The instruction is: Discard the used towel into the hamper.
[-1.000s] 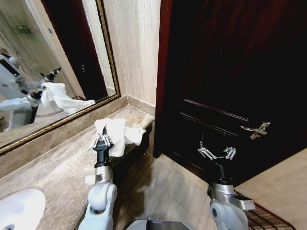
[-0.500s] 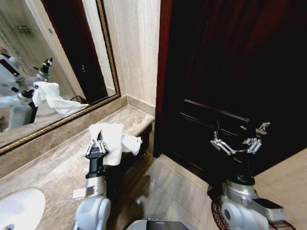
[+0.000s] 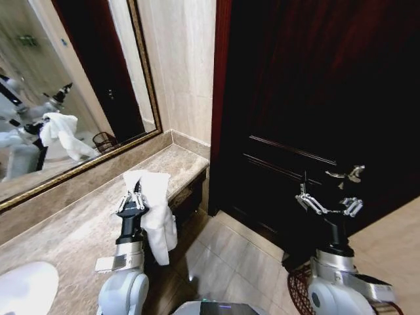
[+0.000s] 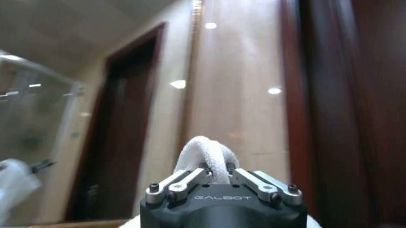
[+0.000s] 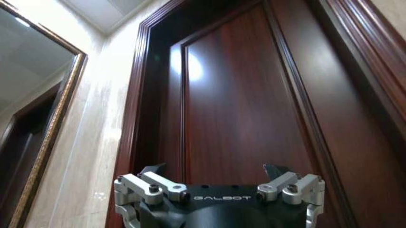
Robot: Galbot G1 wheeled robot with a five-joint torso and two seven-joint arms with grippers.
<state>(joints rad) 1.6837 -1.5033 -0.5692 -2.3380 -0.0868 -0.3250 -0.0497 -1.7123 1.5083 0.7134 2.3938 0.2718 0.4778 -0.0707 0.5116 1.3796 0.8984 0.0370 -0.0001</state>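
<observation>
Left gripper [image 3: 134, 199], frame centre-left: fingers clamped on towel [image 3: 155, 213] above bench [image 3: 72, 230] | right gripper [image 3: 329, 205] spread, empty | step: carrying; next, reach hamper [image 3: 296, 289], lower right.

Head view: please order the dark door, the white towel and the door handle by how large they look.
1. Dark door, by far the largest.
2. White towel, held in the left end effector.
3. Door handle, smallest.

Right gripper [image 5: 217, 172] with fingers spread wide, pointed up at dark red-brown panelled door [image 5: 241, 109]; gilt-framed mirror [image 5: 28, 95] and pale marble wall [image 5: 95, 142] alongside.
</observation>
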